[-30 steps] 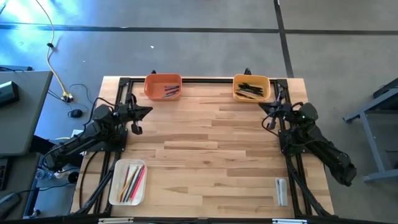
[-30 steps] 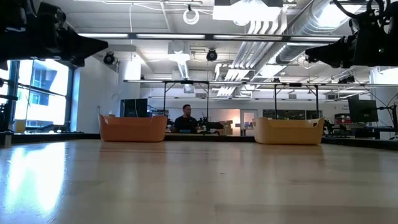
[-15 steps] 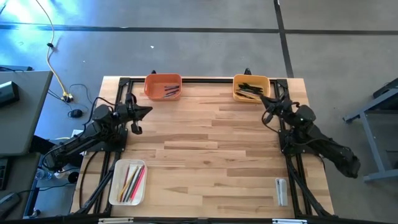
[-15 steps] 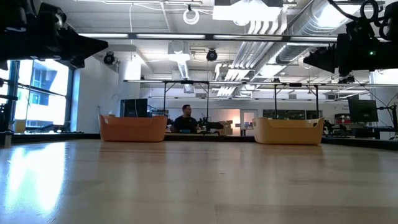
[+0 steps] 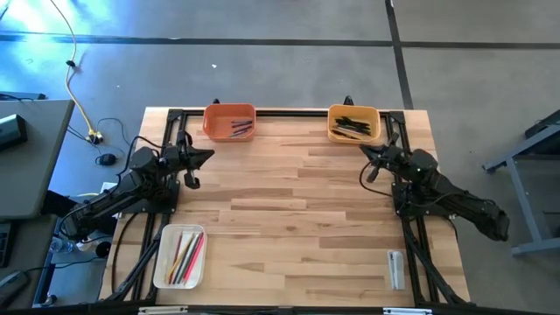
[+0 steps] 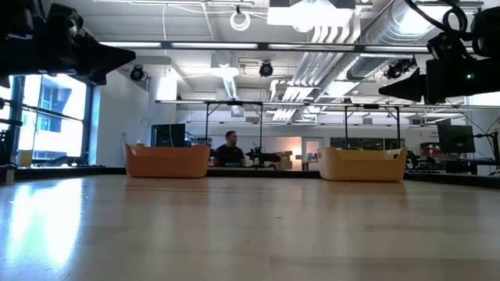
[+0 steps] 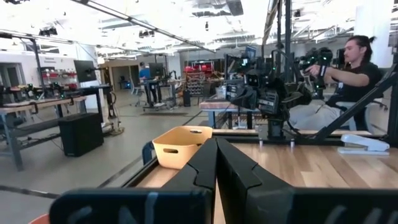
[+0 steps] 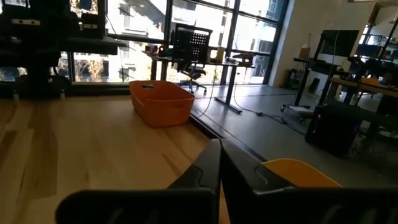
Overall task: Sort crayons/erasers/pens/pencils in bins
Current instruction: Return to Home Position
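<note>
Right gripper [image 5: 369,163], empty with fingers pressed together, hangs just beside the yellow-orange bin [image 5: 331,131] holding the pens [image 5: 352,128]; risk: a low homeward swing clips its rim and spills them; left gripper [image 5: 201,157], likewise closed, waits well apart.

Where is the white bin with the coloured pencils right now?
In the high view, the white bin sits at the table's lower-left corner, beside the left arm; the orange bin is at the opposite edge.
</note>
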